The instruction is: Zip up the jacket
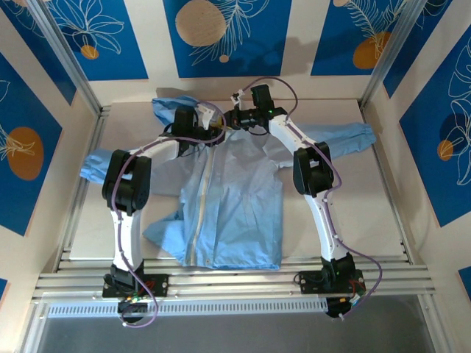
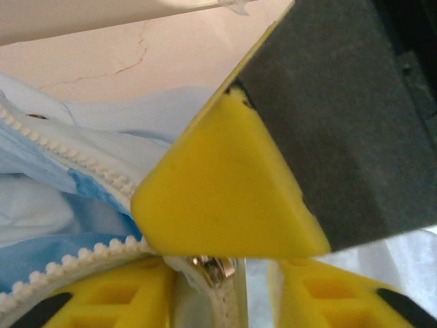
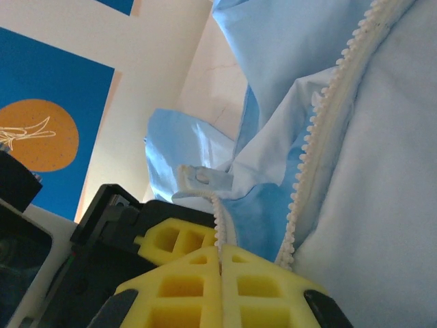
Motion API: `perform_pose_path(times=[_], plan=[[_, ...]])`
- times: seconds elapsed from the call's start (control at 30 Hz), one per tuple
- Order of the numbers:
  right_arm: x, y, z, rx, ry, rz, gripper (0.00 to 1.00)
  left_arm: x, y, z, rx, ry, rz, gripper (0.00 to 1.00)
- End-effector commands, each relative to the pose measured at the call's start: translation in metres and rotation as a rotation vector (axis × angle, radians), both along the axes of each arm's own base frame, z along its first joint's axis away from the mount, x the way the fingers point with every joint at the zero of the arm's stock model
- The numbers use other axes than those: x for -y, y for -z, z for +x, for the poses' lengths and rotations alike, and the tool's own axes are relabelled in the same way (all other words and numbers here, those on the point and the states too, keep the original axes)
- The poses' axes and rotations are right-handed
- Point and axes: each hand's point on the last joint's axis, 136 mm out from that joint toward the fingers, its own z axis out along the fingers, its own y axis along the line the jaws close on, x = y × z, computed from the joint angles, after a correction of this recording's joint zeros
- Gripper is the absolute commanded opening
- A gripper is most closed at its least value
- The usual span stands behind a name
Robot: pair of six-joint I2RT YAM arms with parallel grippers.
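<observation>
Both arms reach from above over the jacket (image 1: 235, 198), which lies spread face-up on the tabletop (image 1: 383, 206) with its sleeves out to the sides. The left tool (image 1: 212, 125) and right tool (image 1: 234, 120) meet at the collar, just where the whitish zipper strip (image 1: 202, 206) ends its run up from the hem. That suggests the closing is nearly finished.

Seen from the left wrist, the left tool (image 2: 222, 287) has its jaws partly apart. The strip and a small metal slider (image 2: 213, 268) sit in the gap, and I judge they are loose rather than pinched. Two rows of teeth (image 2: 82, 160) converge on the slider. One yellow finger (image 2: 225, 198) of the right tool crowds in close above.

Seen from the right wrist, the right tool (image 3: 220, 266) is clamped tight on one side of the strip, probably to keep it taut for the slider. A pale fabric end of the strip sits just past the fingertips. The other row of teeth (image 3: 321, 137) curves away unjoined.
</observation>
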Motion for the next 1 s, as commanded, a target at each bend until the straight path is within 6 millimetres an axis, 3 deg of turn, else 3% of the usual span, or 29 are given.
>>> perform_pose_path(times=[0.0,0.13,0.3,0.4,0.53,0.73,0.83,0.97], plan=[[-0.004,-0.024,-0.009,0.060,-0.037,-0.012,0.00,-0.017,-0.045,0.000,-0.005,-0.052,-0.077,0.44],[-0.002,-0.021,-0.006,0.098,-0.033,-0.047,0.00,-0.034,-0.052,-0.015,-0.070,-0.120,-0.086,0.47],[0.002,-0.013,0.001,0.141,-0.014,-0.095,0.00,-0.060,-0.040,-0.057,-0.173,-0.210,-0.006,0.51],[0.006,-0.008,0.005,0.168,0.001,-0.131,0.00,-0.079,-0.029,-0.098,-0.224,-0.258,0.073,0.52],[0.014,-0.002,0.015,0.216,0.031,-0.188,0.00,-0.099,-0.017,-0.167,-0.266,-0.276,0.220,0.54],[0.028,0.002,0.036,0.296,0.076,-0.257,0.00,-0.109,-0.008,-0.265,-0.322,-0.275,0.400,0.57],[0.033,0.003,0.045,0.321,0.090,-0.274,0.00,-0.102,0.000,-0.298,-0.365,-0.273,0.413,0.59],[0.040,0.004,0.052,0.339,0.101,-0.286,0.00,-0.095,0.026,-0.324,-0.415,-0.268,0.461,0.60]])
